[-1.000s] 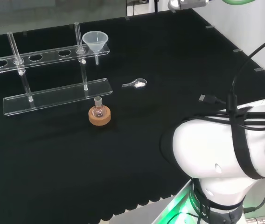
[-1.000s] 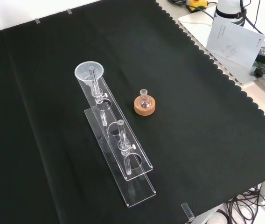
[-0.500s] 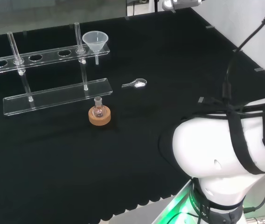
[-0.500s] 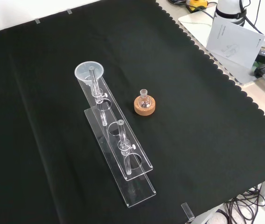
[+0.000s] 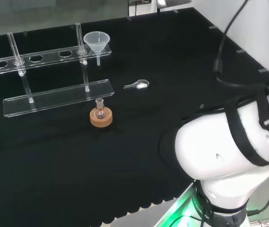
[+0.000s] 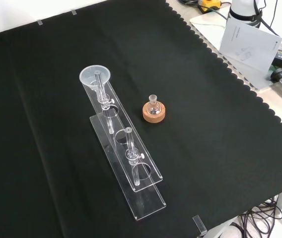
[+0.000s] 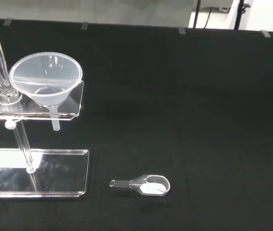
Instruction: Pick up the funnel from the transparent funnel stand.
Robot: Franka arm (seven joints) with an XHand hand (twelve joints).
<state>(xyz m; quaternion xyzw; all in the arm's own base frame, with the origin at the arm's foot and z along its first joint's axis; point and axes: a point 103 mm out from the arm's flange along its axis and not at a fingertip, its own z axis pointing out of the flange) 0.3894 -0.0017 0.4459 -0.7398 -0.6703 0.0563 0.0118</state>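
The translucent plastic cone funnel [image 7: 46, 79] sits in the clear acrylic funnel stand [image 5: 49, 56] at the counter's eleven o'clock, likely light, slippery, best pinched at the rim; hand state untellable

Clear funnel [image 5: 96, 42] upright in the transparent stand's [image 5: 54, 97] end hole.
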